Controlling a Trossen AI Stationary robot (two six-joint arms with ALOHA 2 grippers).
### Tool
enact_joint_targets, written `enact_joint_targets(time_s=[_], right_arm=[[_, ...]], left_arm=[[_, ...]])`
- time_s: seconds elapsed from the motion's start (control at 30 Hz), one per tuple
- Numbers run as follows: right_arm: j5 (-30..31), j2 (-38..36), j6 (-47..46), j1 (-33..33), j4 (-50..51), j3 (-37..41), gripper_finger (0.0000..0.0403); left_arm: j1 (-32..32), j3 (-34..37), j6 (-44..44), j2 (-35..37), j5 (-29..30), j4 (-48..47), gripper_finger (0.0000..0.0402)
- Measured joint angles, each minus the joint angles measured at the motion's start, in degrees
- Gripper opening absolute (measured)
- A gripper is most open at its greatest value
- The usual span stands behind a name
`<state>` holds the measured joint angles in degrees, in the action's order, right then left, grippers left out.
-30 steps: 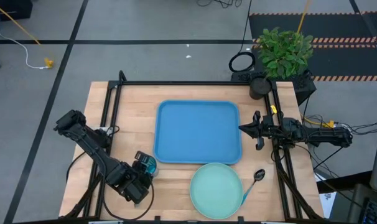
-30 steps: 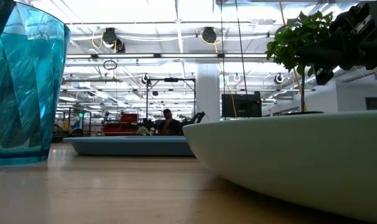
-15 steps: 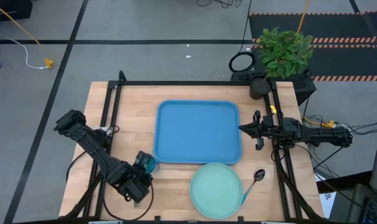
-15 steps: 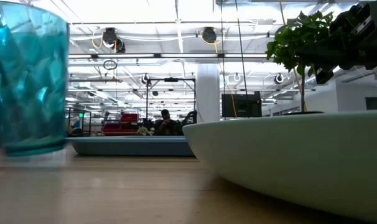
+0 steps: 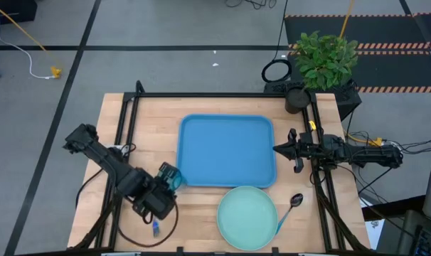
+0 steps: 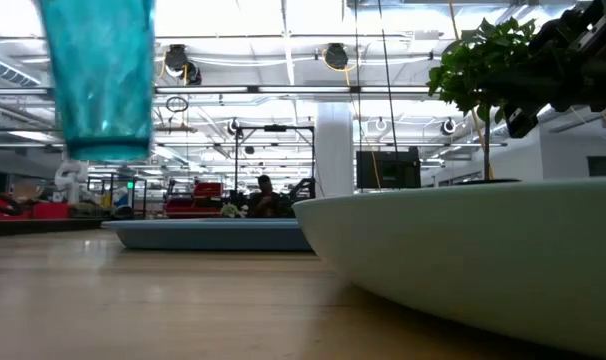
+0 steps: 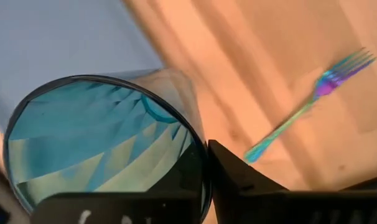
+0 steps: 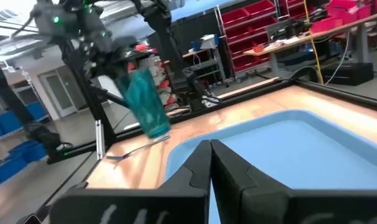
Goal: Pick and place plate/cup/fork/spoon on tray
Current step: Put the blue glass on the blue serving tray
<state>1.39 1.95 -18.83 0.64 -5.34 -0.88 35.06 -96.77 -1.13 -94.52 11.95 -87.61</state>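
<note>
High view: I see my left end effector (image 5: 166,179) clamped on the cup (image 5: 171,176), lifted clear of the bench (image 5: 151,128) just off the tray (image 5: 226,151) rim's left edge; fork (image 5: 155,227) lies nearby. Right end effector (image 5: 292,149), fingers together, hangs beside the tray's right rim

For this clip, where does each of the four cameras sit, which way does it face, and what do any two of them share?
High view: overhead, straight down on table, tray, plate, both arms.
Low view: table height, level across; cup lifted, plate rim close.
Left wrist view: on the left arm, past the left gripper holding the cup, fork beyond.
Right wrist view: on the right arm, across the tray past the right gripper.
Shared: all four show the cup.
</note>
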Motion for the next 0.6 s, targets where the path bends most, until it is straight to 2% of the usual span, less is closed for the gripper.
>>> enact_joint_targets(time_s=[0.27,0.4,0.6], right_arm=[[0.2,-0.02,1.5,0.0,-0.03,0.01,0.0],[0.22,-0.02,1.36,0.0,-0.06,0.02,0.0],[0.26,-0.02,1.49,0.0,-0.07,0.0,0.0]], left_arm=[[-9.47,-3.61,-14.09,0.4,1.71,-2.29,0.0013],[-15.79,-3.63,-20.18,0.78,5.99,-2.5,0.0017],[-26.27,-3.63,-27.69,1.05,6.12,-2.22,0.0012]])
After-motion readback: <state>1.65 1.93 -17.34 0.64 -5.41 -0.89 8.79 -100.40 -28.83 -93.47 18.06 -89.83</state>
